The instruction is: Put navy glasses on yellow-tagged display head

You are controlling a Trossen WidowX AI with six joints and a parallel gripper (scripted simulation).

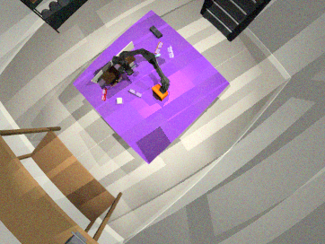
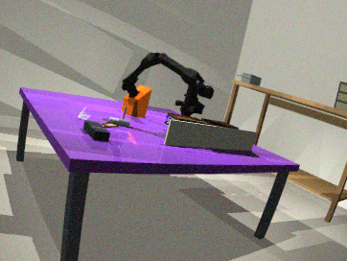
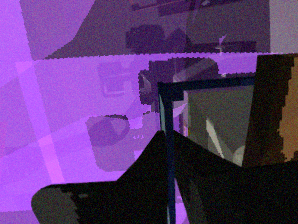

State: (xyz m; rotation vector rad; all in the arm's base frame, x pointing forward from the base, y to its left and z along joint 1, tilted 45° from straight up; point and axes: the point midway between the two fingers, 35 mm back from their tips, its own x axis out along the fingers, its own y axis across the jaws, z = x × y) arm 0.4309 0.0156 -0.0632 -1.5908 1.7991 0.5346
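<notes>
My gripper (image 1: pixel 163 86) (image 2: pixel 129 89) (image 3: pixel 165 136) is shut on the navy glasses (image 3: pixel 167 111). Their thin dark blue frame stands upright between my fingers in the wrist view. I hold them right beside a brown display head (image 1: pixel 159 93) (image 2: pixel 137 100) near the edge of the purple table (image 1: pixel 188 90) (image 2: pixel 53 115). The head's brown side shows at the right edge of the wrist view (image 3: pixel 290 112). I cannot see a yellow tag, a nose or ears in any view. Whether the glasses touch the head is hidden.
A low grey panel (image 2: pixel 211 136) stands by the gripper. A black block (image 1: pixel 155 31) (image 2: pixel 96 130), a grey cylinder (image 1: pixel 135 92) (image 2: pixel 119 121) and small white items (image 1: pixel 119 100) (image 1: pixel 171 50) lie on the table. A wooden shelf (image 2: pixel 288 103) stands to the side.
</notes>
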